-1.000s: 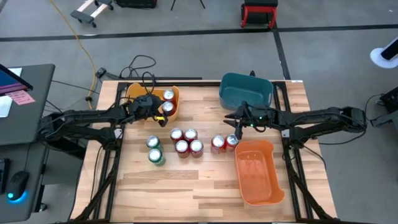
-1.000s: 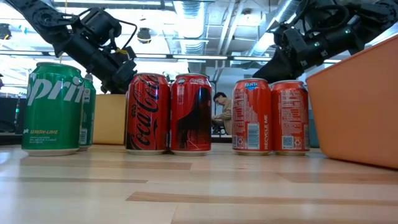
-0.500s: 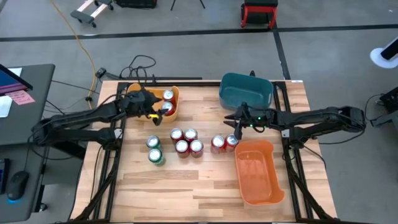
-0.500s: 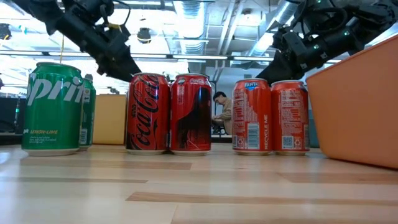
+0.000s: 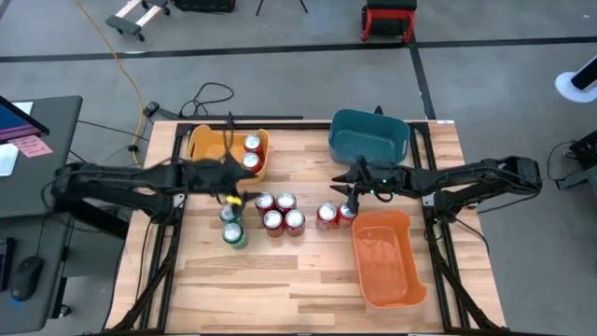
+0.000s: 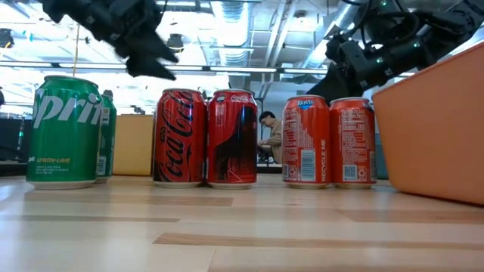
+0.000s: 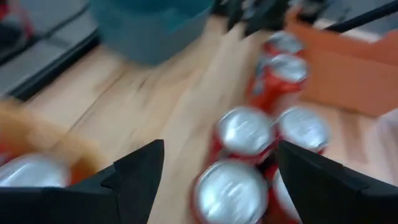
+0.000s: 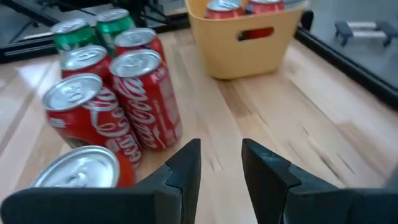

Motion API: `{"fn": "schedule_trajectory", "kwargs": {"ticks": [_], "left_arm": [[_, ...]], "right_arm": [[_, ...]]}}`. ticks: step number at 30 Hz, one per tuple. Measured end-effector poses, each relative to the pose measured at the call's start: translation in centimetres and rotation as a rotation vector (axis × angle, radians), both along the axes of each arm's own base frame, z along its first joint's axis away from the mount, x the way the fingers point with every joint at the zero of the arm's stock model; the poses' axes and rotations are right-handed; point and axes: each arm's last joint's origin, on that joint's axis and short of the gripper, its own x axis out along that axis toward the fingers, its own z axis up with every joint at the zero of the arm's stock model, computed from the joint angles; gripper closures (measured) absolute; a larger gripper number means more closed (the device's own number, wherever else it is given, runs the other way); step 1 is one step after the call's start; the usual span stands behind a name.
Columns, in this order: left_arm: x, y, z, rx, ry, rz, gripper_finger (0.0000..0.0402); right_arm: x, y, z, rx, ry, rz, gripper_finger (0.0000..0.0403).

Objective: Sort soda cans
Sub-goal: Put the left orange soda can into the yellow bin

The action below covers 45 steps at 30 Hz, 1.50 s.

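Overhead, the left gripper (image 5: 230, 194) hangs with its fingers spread apart and empty, two green cans (image 5: 230, 224) just below it and the yellow bin (image 5: 201, 145) with two red cans (image 5: 252, 152) behind it. Beside it stands a cluster of four red cans (image 5: 279, 212). Farther right, the right gripper (image 5: 350, 193) hovers slightly parted over a pair of red cans (image 5: 336, 215), next to the orange bin (image 5: 384, 271).

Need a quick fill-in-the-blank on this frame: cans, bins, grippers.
1. The yellow bin holds ___ red cans.
2. The orange bin holds ___ cans.
3. The two cans nearest the left gripper are ___ in colour.
4. The left gripper's fingers are ___, with nothing between them.

Missing words: two; no; green; open
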Motion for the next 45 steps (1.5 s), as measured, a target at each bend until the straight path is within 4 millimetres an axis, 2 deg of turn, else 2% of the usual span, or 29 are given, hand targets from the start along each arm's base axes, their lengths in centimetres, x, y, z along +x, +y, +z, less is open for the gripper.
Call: {"fn": "schedule_trajectory", "kwargs": {"ticks": [3, 6, 13, 21, 24, 28, 31, 36, 40, 45], "left_arm": [[1.9, -1.4, 0.0, 0.060, -0.079, -0.068, 0.0100], [3.7, -2.0, -0.1, 0.094, -0.089, -0.103, 0.0100], [7.4, -2.1, -0.2, 0.156, -0.025, -0.132, 0.0100], [13.1, -2.3, 0.5, 0.291, -0.021, -0.234, 0.0099], [15.0, -1.9, -0.1, 0.282, -0.013, -0.264, 0.0099], [17.1, -1.3, -2.6, 0.244, 0.015, -0.299, 0.0099], [18.1, -1.0, -4.2, 0.211, -0.002, -0.327, 0.0099], [18.9, -1.1, -5.4, 0.195, -0.024, -0.369, 0.0099], [19.1, -1.2, -5.4, 0.185, -0.040, -0.368, 0.0090], [19.1, -1.2, -5.4, 0.146, -0.049, -0.366, 0.0052]], "right_arm": [[0.1, 0.3, 0.3, -0.017, -0.027, 0.017, 0.0264], [0.2, 0.3, 0.6, -0.021, -0.055, 0.021, 0.0264], [0.3, 0.6, 0.9, -0.030, -0.079, 0.036, 0.0264], [0.1, 0.6, 1.0, -0.034, -0.077, 0.032, 0.0264], [0.0, 0.6, 0.7, -0.021, -0.046, 0.030, 0.0264], [-0.1, 0.6, 0.3, -0.013, -0.007, 0.029, 0.0264], [-0.1, 0.6, 0.2, -0.007, -0.003, 0.026, 0.0264], [-0.1, 0.5, 0.2, -0.011, 0.005, 0.022, 0.0264], [-0.2, 0.1, 0.2, -0.006, 0.003, 0.005, 0.0264], [-0.2, 0.1, 0.2, 0.002, 0.001, 0.002, 0.0264]]}}
